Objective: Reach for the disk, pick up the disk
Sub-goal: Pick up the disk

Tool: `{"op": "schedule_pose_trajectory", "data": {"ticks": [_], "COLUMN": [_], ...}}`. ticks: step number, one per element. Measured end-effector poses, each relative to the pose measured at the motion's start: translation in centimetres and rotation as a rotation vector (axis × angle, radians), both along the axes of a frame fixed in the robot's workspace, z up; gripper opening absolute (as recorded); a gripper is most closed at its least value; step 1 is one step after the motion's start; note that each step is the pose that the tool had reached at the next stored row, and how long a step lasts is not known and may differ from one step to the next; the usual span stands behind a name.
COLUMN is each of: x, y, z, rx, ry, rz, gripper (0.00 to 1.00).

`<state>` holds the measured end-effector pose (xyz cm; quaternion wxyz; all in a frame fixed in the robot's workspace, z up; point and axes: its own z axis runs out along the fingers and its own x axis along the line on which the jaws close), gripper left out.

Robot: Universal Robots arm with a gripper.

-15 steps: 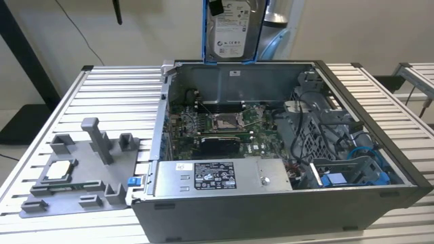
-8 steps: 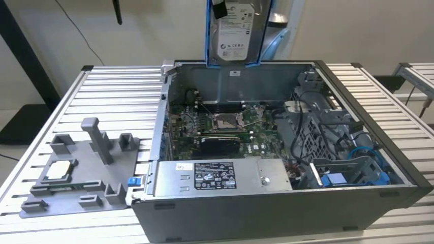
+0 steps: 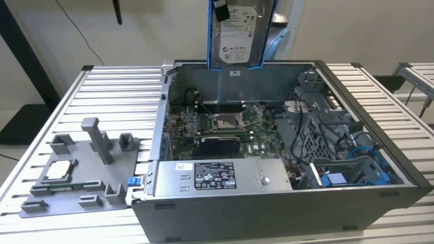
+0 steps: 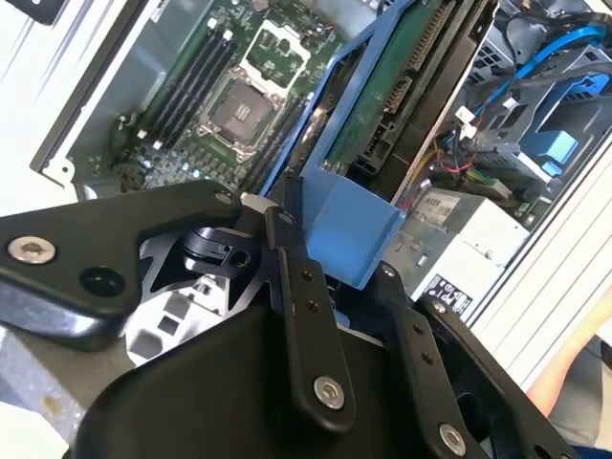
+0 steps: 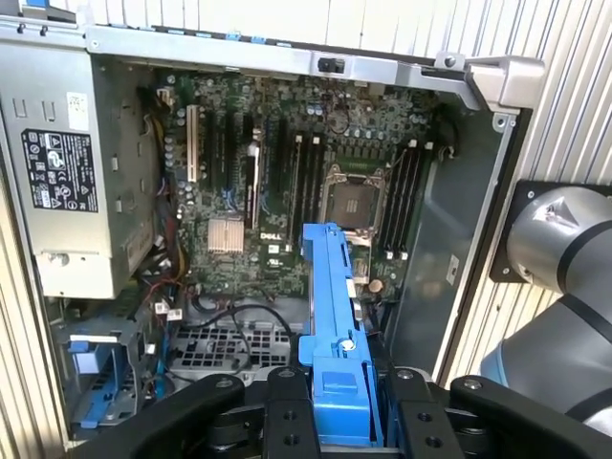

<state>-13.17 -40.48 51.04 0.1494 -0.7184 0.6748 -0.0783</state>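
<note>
The disk (image 3: pixel 237 35), a silver-grey drive with a white label in a blue bracket, hangs upright above the back wall of the open computer case (image 3: pixel 271 208), clear of it. In both wrist views my gripper (image 5: pixel 339 387) (image 4: pixel 330 258) is shut on the bracket's blue end, a black finger (image 5: pixel 287 411) on each side. The second wrist view shows the disk's (image 4: pixel 382 105) green circuit-board side edge-on, with the motherboard far below. The first wrist view sees the disk (image 5: pixel 330 287) as a narrow blue bar over the board.
Inside the case lie the motherboard (image 3: pixel 217 122), a grey power supply (image 3: pixel 217 175) and a blue bay piece (image 3: pixel 336 180). On the slatted table (image 3: pixel 115 91), at the exterior view's left, stands a grey fixture (image 3: pixel 78 173) with a small white-topped chip (image 3: pixel 60 169). The arm's grey joint (image 5: pixel 564 249) is beside the case.
</note>
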Motion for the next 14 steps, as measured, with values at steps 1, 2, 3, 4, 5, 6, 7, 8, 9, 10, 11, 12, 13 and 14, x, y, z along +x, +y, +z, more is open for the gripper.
{"op": "schedule_pose_trajectory", "data": {"ticks": [1,2,3,4,5,6,7,8,9,10,11,12,13,14], "x": [0.0,0.1,0.1,0.1,0.1,0.2,0.2,0.2,0.2,0.2,0.3,0.3,0.3,0.3], "y": [-0.11,-0.21,-0.32,-0.43,-0.53,-0.63,-0.72,-0.81,-0.9,-0.98,-1.06,-1.15,-1.23,-1.31], "z": [-0.01,-0.03,-0.04,-0.06,-0.07,-0.08,-0.09,-0.11,-0.12,-0.14,-0.15,-0.16,-0.17,-0.19], "rx": [-0.0001,-0.0002,-0.0003,-0.0003,-0.0002,-0.0003,-0.0004,-0.0004,-0.0004,-0.0004,-0.0004,-0.0005,-0.0004,-0.0004], "ry": [0.0001,0.0,0.0,0.0,0.0,0.0001,0.0001,0.0,0.0,0.0,0.0,0.0001,0.0,0.0], "rz": [0.0,0.0,0.0,0.0,0.0,0.0,0.0,0.0,0.0,0.0,0.0,0.0,0.0,0.0], "gripper": [0.0,0.0,0.0,0.0,0.0,0.0,0.0,0.0,0.0,0.0,0.0,0.0,0.0,0.0]}}
